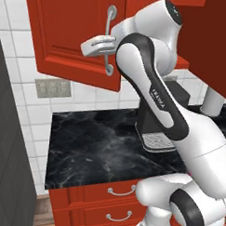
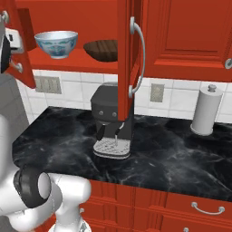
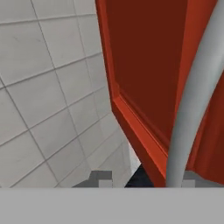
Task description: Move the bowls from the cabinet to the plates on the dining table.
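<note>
Writing: the word "FRANKA" runs along the arm (image 1: 155,96) link in the left base view; no other legible text or labels on any object.

Gripper (image 1: 97,44) is raised at the handle (image 1: 108,40) of the left door (image 1: 76,34) of the cabinet (image 2: 181,36), which stands swung open. In the hand view, one finger tip (image 3: 100,178) sits off to the side over the tiled wall (image 3: 48,109) and the handle (image 3: 197,100) rises right by the other tip; the jaws stand partly spread, and I cannot tell whether either tip touches the handle.

Near: drawers (image 1: 115,203) with silver pulls below the black marble counter (image 1: 90,146). On the counter, a dark coffee machine (image 2: 112,122).

Right base view adds what the left base view hides behind the arm: the open shelf (image 2: 72,61) with the blue-patterned white bowl (image 2: 56,43) to the left and the dark wooden bowl (image 2: 102,50) beside it, apart, both upright. The right door (image 2: 129,59) stands edge-on, partly covering the wooden bowl. Also there: a paper towel roll (image 2: 206,111) upright at the back of the counter, and a wall outlet (image 2: 157,92).

Left base view adds a switch plate (image 1: 52,88) on the tiles under the open left door.
</note>
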You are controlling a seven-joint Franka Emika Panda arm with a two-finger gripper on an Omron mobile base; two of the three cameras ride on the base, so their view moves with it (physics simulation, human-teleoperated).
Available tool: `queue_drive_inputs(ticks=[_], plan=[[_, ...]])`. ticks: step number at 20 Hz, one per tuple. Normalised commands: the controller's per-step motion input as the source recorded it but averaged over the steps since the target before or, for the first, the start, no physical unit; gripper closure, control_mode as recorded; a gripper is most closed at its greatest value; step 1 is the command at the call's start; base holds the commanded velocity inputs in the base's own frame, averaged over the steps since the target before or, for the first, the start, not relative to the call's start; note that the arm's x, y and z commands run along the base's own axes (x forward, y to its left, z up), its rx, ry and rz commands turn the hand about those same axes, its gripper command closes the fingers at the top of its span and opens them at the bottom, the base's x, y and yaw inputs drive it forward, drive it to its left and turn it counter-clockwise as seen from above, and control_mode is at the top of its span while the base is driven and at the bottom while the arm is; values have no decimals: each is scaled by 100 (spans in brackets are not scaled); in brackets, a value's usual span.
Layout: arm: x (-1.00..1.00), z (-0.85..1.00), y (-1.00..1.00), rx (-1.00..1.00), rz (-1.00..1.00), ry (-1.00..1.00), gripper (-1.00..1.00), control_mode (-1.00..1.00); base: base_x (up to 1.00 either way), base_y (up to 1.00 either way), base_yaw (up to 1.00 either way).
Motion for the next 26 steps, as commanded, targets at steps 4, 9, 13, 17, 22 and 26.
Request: queue_drive_inputs(ticks=[4,9,13,17,22,26], plan=[[-84,0,58,0,12,0,100,-100,0,0,0],[-81,0,59,0,12,0,100,-100,0,0,0],[-83,0,53,0,12,0,100,-100,0,0,0],[-95,-3,42,0,12,0,100,-100,0,0,0],[-83,-1,45,0,12,0,100,-100,0,0,0],[-82,0,50,0,11,0,100,-100,0,0,0]])
